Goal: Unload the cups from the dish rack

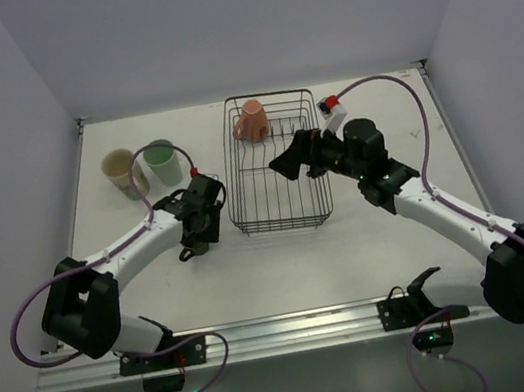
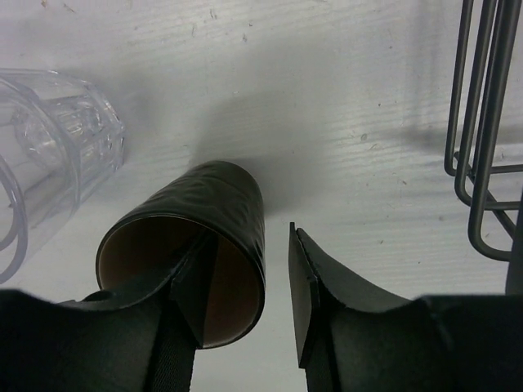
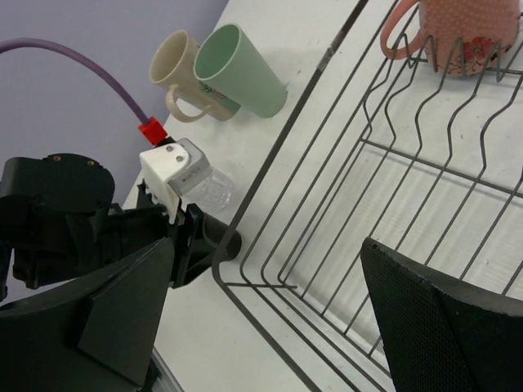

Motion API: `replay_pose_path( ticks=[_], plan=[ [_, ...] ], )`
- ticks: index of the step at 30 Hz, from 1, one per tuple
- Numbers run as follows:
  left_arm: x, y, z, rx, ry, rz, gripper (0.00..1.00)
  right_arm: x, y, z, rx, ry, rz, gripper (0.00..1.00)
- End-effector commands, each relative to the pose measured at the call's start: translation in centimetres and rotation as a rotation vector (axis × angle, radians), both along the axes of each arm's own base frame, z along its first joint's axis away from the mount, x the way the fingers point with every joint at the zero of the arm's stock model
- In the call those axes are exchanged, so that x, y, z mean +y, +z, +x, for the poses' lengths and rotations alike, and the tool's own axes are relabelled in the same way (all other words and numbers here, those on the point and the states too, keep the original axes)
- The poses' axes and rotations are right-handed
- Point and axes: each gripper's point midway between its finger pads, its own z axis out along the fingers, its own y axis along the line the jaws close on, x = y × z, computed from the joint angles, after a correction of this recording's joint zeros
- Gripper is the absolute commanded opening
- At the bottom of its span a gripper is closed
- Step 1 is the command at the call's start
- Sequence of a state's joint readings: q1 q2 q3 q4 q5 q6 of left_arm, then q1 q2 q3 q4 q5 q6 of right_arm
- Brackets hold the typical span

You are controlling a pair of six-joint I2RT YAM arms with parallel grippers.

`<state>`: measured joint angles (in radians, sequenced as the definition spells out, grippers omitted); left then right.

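Note:
The dark wire dish rack (image 1: 279, 203) stands mid-table. A salmon-pink mug (image 1: 251, 120) sits upside down at its far end, also in the right wrist view (image 3: 458, 33). My left gripper (image 2: 250, 245) is open just left of the rack. One finger is inside the small black mug with brown inside (image 2: 221, 204) and the other is clear of its outer wall. A clear glass (image 2: 49, 155) stands beside it. My right gripper (image 3: 268, 253) hangs wide open and empty over the rack (image 3: 392, 163). The cream cup (image 1: 120, 170) and mint-green tumbler (image 1: 162, 160) stand far left.
The left arm's wrist (image 3: 82, 220) sits close against the rack's near-left corner. The rack's wires (image 2: 482, 163) rise right of the left gripper. White walls close in the table on three sides. A metal rail (image 1: 286, 329) runs along the near edge.

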<state>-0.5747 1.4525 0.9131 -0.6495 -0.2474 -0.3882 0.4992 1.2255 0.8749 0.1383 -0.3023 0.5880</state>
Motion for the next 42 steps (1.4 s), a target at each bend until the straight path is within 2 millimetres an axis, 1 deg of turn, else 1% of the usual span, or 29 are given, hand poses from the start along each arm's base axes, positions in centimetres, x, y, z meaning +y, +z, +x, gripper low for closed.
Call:
replay_pose_path(
  ticks=[1,3,5,7,8,9,10,11,12,13,14,15,16,17,18,19,20,21,25,27,28,29,30,31,32,34,39,40,42],
  plan=[
    [-0.6,1.7,2.2,-0.086,-0.010,0.000,0.47,-0.3,1.8,1.7,-0.067,-0.053,-0.020,0.99],
    [-0.6,2.2,2.4,-0.100,-0.010,-0.001,0.55,-0.3,1.7,2.6,-0.073,-0.068,-0.048,0.99],
    [-0.5,3.5,2.7,-0.135,-0.005,-0.009,0.62,-0.5,1.5,3.9,-0.084,-0.098,-0.101,0.99],
    [-0.9,5.7,3.3,-0.188,-0.007,-0.045,0.68,-0.8,1.2,5.1,-0.090,-0.124,-0.150,0.99],
    [-1.5,6.6,3.5,-0.210,-0.020,-0.079,0.75,-1.0,2.1,6.2,-0.122,-0.154,-0.179,0.99],
    [-1.8,7.8,3.9,-0.240,-0.027,-0.100,0.78,-0.8,0.8,7.2,-0.105,-0.160,-0.214,0.99],
    [-2.0,9.1,4.1,-0.275,-0.033,-0.123,0.82,-0.8,0.6,8.1,-0.112,-0.173,-0.239,0.99],
    [-2.3,10.0,4.3,-0.295,-0.041,-0.142,0.86,-0.9,1.5,9.2,-0.137,-0.192,-0.260,0.99],
    [-2.5,11.6,4.5,-0.333,-0.046,-0.168,0.88,-0.4,-0.4,10.4,-0.102,-0.188,-0.297,0.99],
    [-2.9,12.5,4.7,-0.355,-0.057,-0.193,0.90,-0.3,-1.0,11.0,-0.092,-0.185,-0.334,0.99],
    [-3.1,13.4,4.7,-0.376,-0.064,-0.213,0.90,-0.1,0.4,12.3,-0.120,-0.205,-0.334,0.99],
    [-3.3,14.3,4.8,-0.399,-0.073,-0.229,0.91,0.3,0.2,13.0,-0.118,-0.202,-0.345,0.99],
    [-3.7,16.1,5.0,-0.449,-0.083,-0.272,0.93,0.9,-1.8,14.1,-0.087,-0.190,-0.379,0.99],
    [-3.9,17.0,5.0,-0.478,-0.091,-0.295,0.93,1.0,-0.4,15.4,-0.107,-0.207,-0.393,0.99],
    [-3.9,18.5,4.8,-0.520,-0.097,-0.326,0.93,1.1,-0.7,16.3,-0.102,-0.224,-0.414,0.99],
    [-4.3,19.4,4.8,-0.555,-0.109,-0.360,0.94,1.3,-3.2,17.3,-0.063,-0.217,-0.462,0.99],
    [-4.3,19.9,4.7,-0.578,-0.116,-0.378,0.95,1.7,-1.6,18.5,-0.093,-0.233,-0.453,0.99],
    [-4.2,21.0,4.3,-0.616,-0.122,-0.404,0.95,1.6,-1.9,19.4,-0.088,-0.254,-0.470,0.99],
    [-4.2,21.6,3.8,-0.678,-0.137,-0.448,0.96,2.5,-4.4,23.2,-0.045,-0.288,-0.542,0.99],
    [-4.0,21.1,3.5,-0.674,-0.138,-0.445,0.96,2.7,-5.3,24.3,-0.031,-0.301,-0.560,0.99],
    [-4.1,20.9,3.4,-0.669,-0.145,-0.449,0.96,2.8,-4.4,25.1,-0.043,-0.323,-0.555,0.99],
    [-4.2,20.7,3.2,-0.663,-0.154,-0.455,0.96,3.0,-6.2,25.7,-0.022,-0.324,-0.574,0.99],
    [-4.4,20.3,3.1,-0.656,-0.165,-0.459,0.96,3.0,-6.6,26.1,-0.018,-0.329,-0.577,0.99],
    [-4.6,20.3,2.9,-0.652,-0.174,-0.467,0.96,3.2,-5.8,26.7,-0.032,-0.339,-0.570,0.99],
    [-4.5,20.1,2.9,-0.651,-0.174,-0.469,0.96,3.5,-7.5,27.1,-0.012,-0.332,-0.587,0.99],
    [-4.6,19.8,2.7,-0.650,-0.183,-0.476,0.96,3.6,-7.9,27.4,-0.005,-0.329,-0.593,0.99],
    [-4.9,19.6,2.5,-0.659,-0.198,-0.493,0.96,4.4,-10.0,27.4,0.023,-0.308,-0.578,0.99],
    [-4.9,19.6,2.4,-0.657,-0.201,-0.496,0.96,4.4,-10.0,27.6,0.019,-0.313,-0.573,0.98],
    [-4.9,19.5,2.3,-0.658,-0.203,-0.496,0.96,4.4,-10.4,27.8,0.024,-0.323,-0.580,0.92]
  ],
)
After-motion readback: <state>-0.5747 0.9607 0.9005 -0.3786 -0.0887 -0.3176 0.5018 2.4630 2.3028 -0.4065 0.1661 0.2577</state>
